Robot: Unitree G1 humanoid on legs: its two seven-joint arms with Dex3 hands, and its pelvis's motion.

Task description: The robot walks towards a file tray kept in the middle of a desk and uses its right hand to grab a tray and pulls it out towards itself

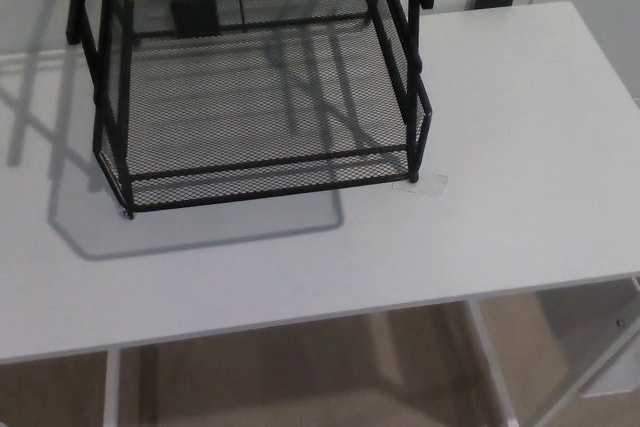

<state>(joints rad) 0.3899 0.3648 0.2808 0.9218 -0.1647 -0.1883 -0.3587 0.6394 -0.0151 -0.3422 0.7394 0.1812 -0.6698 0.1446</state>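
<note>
From where I stand, the black mesh file tray (260,87) sits on the white desk (520,137), towards the desk's far edge and to the left of its middle in the head view. Its upright frame rises out of the top of the picture, so only the lowest level shows in full. That bottom tray (260,162) has its front lip facing the near edge of the desk, with a broad bare strip of desk between lip and edge. Just beside the front right foot of the file tray lies a small clear tab (428,185) flat on the desk; I cannot tell what it is.

Neither of the robot's hands shows anywhere, so I cannot say whether the fingers are apart or closed, or whether they hold anything. Nothing touches the file tray.

I judge this to be the approach step: the robot looks down on the desk from close by, but the reach has not begun and the pull is not yet done. The next move calls for the right hand to come in from the right side, pass over the bare strip in front of the file tray, and hook its fingers over the front lip of a tray. The mesh looks light, so the whole file tray may slide along with the pull.
</note>
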